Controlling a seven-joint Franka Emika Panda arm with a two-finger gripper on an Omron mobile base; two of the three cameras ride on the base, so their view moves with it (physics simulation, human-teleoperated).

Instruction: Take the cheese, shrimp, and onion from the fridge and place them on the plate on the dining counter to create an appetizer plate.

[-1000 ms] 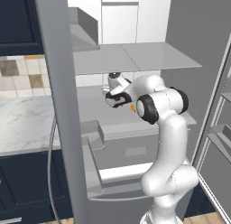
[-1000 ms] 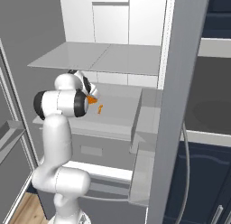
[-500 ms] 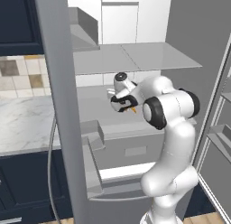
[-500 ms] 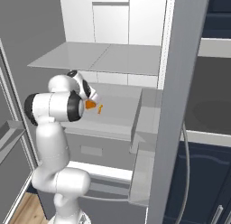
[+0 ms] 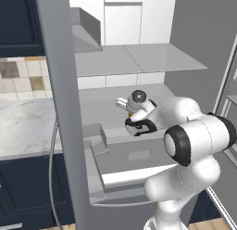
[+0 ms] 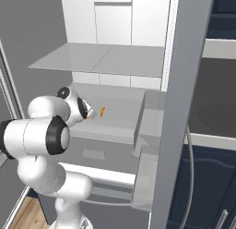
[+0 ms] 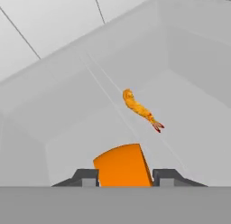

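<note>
One wedge of cheese (image 7: 122, 165) is sitting squarely between your two fingertips (image 7: 87, 176), and you are looking at a solid, stiff block that I judge to be light and unlikely to crumble or squash. Its flat sides are the place to hold it, low on the body of the wedge and not at the thin point, since smooth faces like these could be sliding out if the pads catch only an edge. In the hand view each tip is standing right against a side of the wedge, with no gap showing (the contact itself is falling at the bottom edge of that view, so take it as likely, not certain). Your gripper (image 7: 124, 178) is therefore reading as closed onto the cheese, jaws part way in and stopped by its width.

Beyond the wedge, the shrimp (image 7: 140, 109) is lying on the fridge shelf (image 7: 189, 110), a little ahead of the fingers and apart from them. It is looking thin, curled and fiddly, so it will be needing a narrower pinch across its middle. From the right base view the shrimp (image 6: 103, 111) is resting just past the hand inside the fridge (image 6: 115, 29), under the upper glass shelf (image 6: 99, 57).
</note>
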